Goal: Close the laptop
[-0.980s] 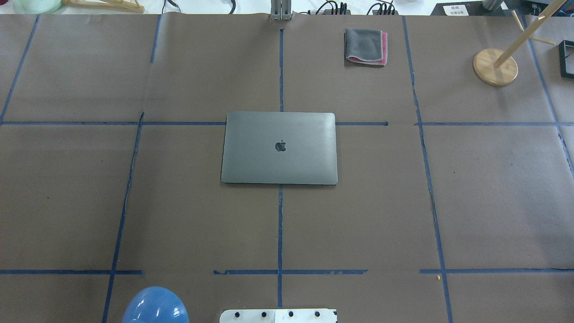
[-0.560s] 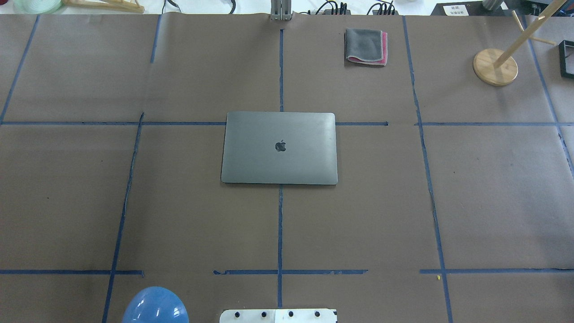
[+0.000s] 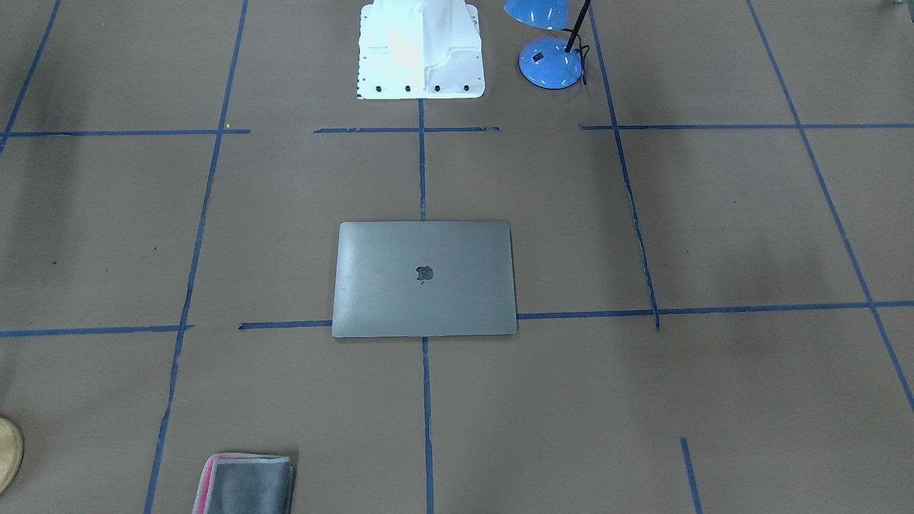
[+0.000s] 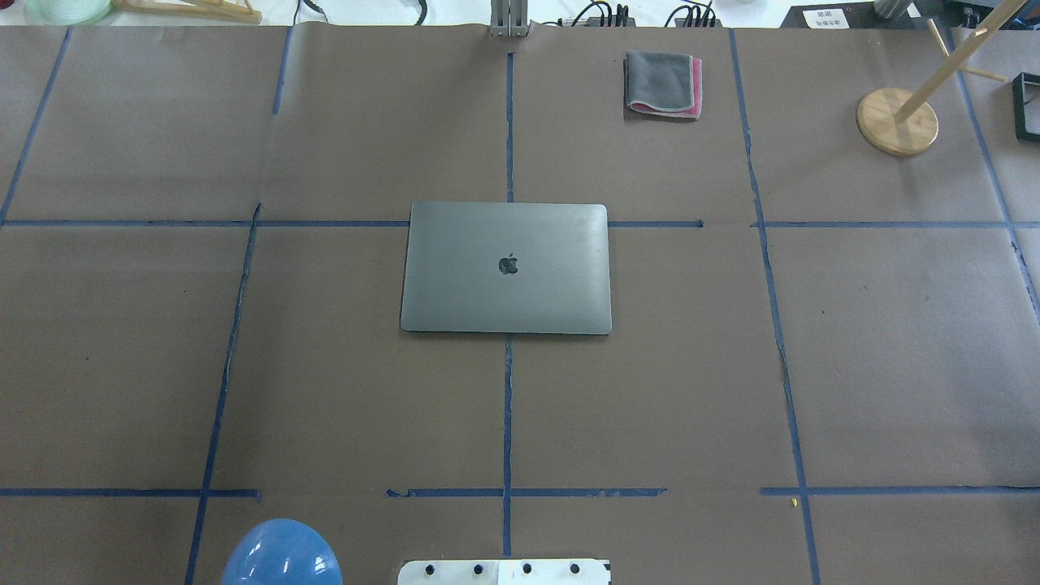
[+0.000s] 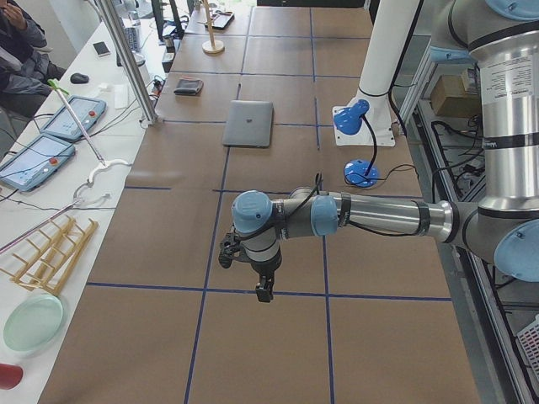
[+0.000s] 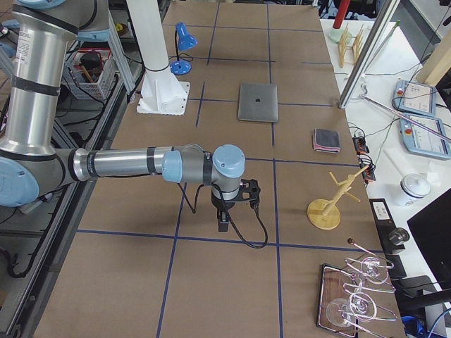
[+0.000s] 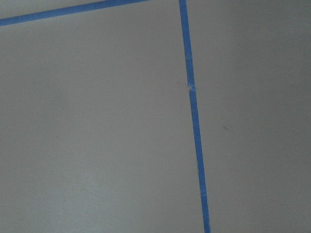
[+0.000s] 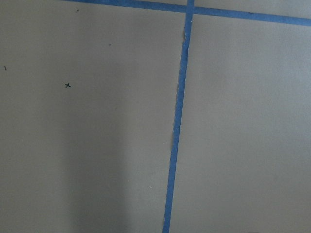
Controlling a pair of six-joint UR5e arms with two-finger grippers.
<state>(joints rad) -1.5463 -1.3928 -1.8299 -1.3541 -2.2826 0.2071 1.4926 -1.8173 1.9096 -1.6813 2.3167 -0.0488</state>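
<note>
The space-grey Apple laptop [image 4: 505,268] lies shut and flat, logo up, on the brown worktop [image 4: 341,398]. My left tool [image 5: 264,291] and right tool [image 6: 223,225] hang above the worktop, well apart from the laptop on opposite sides. I cannot tell whether either tool is apart or together.

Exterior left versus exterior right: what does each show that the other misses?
Only exterior left: the left arm, with the left hand hanging above the table, and a seated person. Only exterior right: the right arm, with the right hand hanging above the table, and a tray of clear glassware. Both: the laptop, closed and flat, well away from either hand, plus the cloth, lamp and stand.
</note>
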